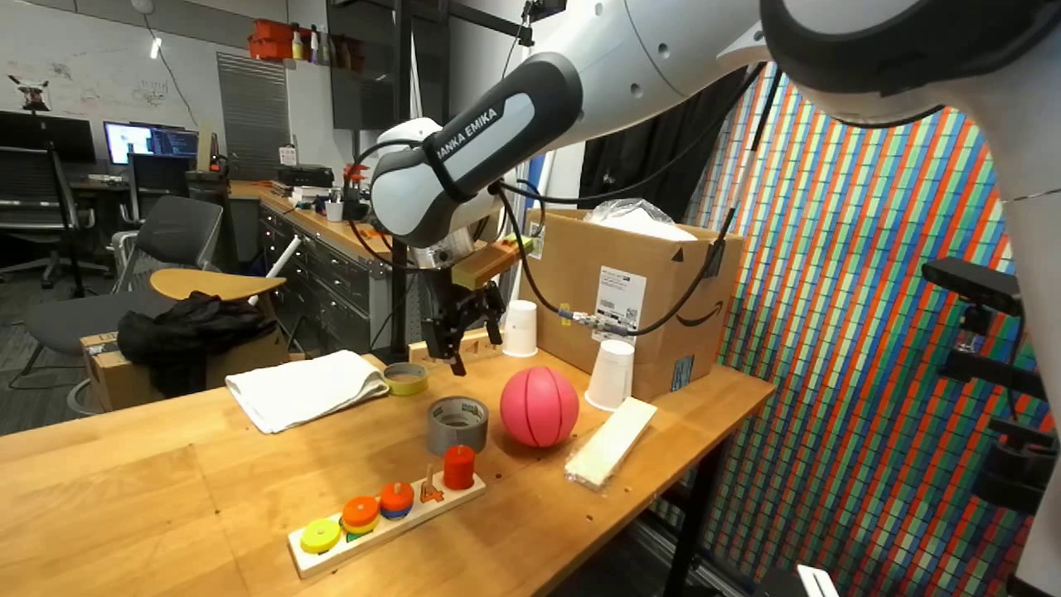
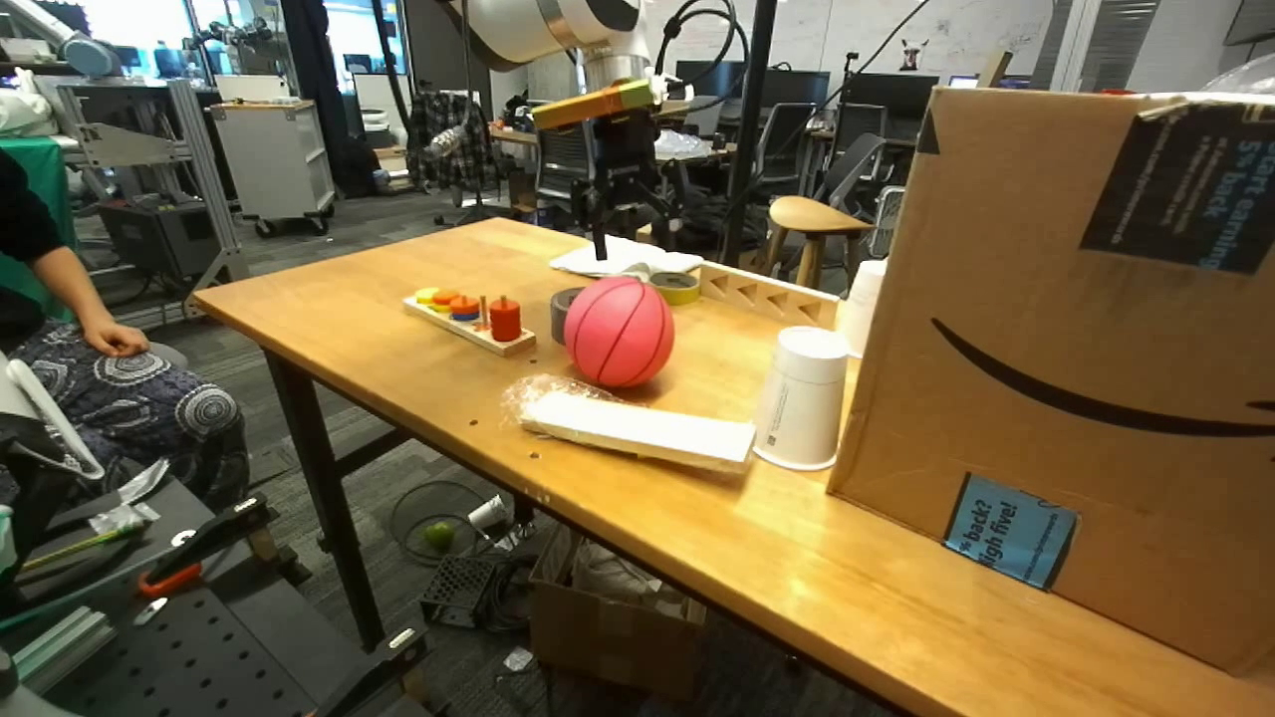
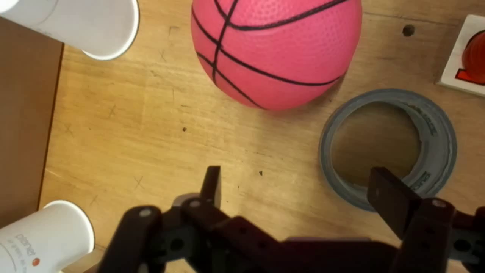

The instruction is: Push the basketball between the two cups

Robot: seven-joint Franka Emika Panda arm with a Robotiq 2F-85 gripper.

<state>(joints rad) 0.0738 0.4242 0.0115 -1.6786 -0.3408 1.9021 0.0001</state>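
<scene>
Pinkish-red round basketball [image 1: 539, 406], dark seams, on wooden surface [image 1: 124, 489], out from tan cardboard box [image 1: 661, 286], not yet in cup gap. White paper cup [image 1: 612, 375] and second white paper cup [image 1: 520, 328], both upturned, just beside box. Black two-finger hand [image 3: 295, 180] above surface, fingers spread, nothing between. Step now, probably: lining up push. Best: bring fingers together, lower on ball's side away from box, nudge slowly at mid-height, angle clear of nearer cup; ball could roll on.
</scene>
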